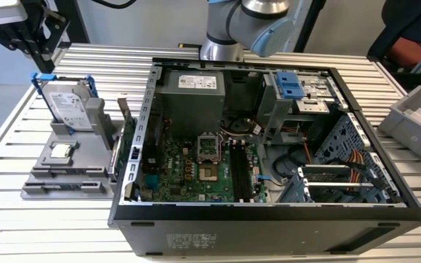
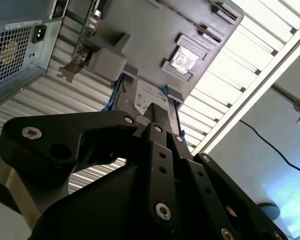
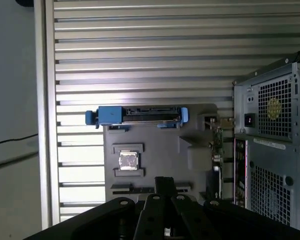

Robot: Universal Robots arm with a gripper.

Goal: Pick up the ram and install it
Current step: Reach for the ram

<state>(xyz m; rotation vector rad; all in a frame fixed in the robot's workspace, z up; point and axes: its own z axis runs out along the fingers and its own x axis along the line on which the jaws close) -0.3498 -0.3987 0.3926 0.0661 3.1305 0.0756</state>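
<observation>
Holder (image 1: 35, 192): hard drive (image 1: 70, 109), chip (image 1: 63, 150) | case (image 1: 269, 230): motherboard (image 1: 188, 170) | hand (image 3: 165, 182) above holder

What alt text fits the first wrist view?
The black gripper hangs above a gray parts holder on a slatted metal table. The holder carries a hard drive with blue clips and a square silver chip; the vented back of a computer case stands beside it.

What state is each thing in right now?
gripper: shut, empty, over the holder
ram: lying in a holder slot, not installed
motherboard slots: empty
hard drive: upright in holder
green card: upright beside case
computer case: side open
</observation>
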